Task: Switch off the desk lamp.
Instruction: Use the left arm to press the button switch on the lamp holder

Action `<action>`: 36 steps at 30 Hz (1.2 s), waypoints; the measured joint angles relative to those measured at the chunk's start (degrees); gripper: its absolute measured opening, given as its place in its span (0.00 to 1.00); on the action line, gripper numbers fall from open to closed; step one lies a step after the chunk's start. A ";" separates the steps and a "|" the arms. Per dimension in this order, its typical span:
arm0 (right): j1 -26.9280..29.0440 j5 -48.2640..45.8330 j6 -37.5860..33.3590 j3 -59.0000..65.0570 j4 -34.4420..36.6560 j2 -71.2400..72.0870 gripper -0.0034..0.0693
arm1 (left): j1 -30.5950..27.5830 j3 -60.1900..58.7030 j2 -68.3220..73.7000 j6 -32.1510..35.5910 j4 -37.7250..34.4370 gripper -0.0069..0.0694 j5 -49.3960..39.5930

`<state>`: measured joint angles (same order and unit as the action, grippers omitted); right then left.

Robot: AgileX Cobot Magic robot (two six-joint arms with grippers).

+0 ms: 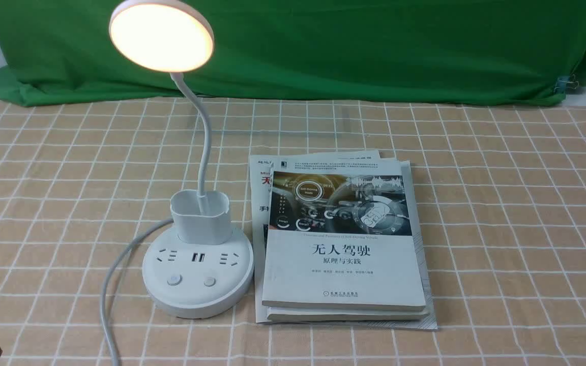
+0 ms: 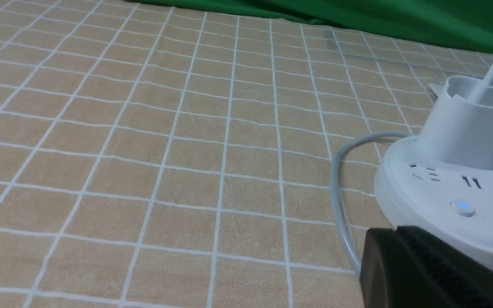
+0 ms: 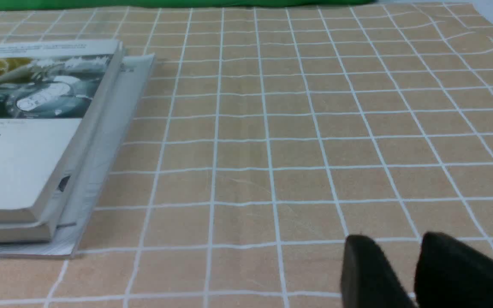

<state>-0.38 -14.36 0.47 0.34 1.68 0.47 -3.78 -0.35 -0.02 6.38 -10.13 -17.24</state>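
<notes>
Left gripper (image 2: 405,256) sits nearest, low at the bench (image 1: 501,229) edge just beside the desk lamp (image 1: 197,277) base; only a dark block shows, its jaws are together. Next rightward: 1 white cord (image 1: 112,284) curling off the base. Lamp stands left of centre on the bench w/ head (image 1: 161,34) glowing, so switch-off isn't done yet; step in hand looks like the approach, no contact w/ anything. Next move prob. calls for a fingertip brought over 1 of the 2 buttons (image 1: 174,279) and pushed straight down; the left one shows a blue light in the left wrist view, but which one runs the lamp I can't tell. Count: 1 lamp, 1 cup (image 1: 200,216), 2 buttons. Touching the base on its right: 1 stack of books (image 1: 344,259), 2 thick vols on a thin booklet. Right gripper (image 3: 409,256) is well apart from the stack, jaws at a narrow gap, holding nothing.
</notes>
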 joint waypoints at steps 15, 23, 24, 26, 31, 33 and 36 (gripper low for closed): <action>0.00 0.00 0.00 0.00 0.00 0.00 0.38 | 0.00 0.00 0.00 0.00 0.06 0.09 0.12; 0.00 0.00 0.00 0.00 0.00 0.00 0.38 | 0.00 0.00 0.00 -2.28 -8.50 0.09 4.91; 0.00 0.00 0.00 0.00 0.00 0.00 0.38 | 0.00 0.00 0.00 -2.83 -13.01 0.09 6.46; 0.00 0.00 0.00 0.00 0.00 0.00 0.38 | 0.00 0.00 0.00 -3.15 -19.87 0.09 8.35; 0.00 0.00 0.00 0.00 0.00 0.00 0.38 | 0.00 0.00 0.00 -3.96 -34.20 0.09 14.46; 0.00 0.00 0.00 0.00 0.00 0.00 0.38 | 0.00 0.00 0.00 -4.03 -35.41 0.09 18.41; 0.00 0.00 0.00 0.00 0.00 0.00 0.38 | 0.08 1.46 0.18 -3.91 -32.78 0.09 14.98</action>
<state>-0.38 -14.36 0.47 0.34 1.68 0.47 -3.70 1.11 0.16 2.47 -42.90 -2.26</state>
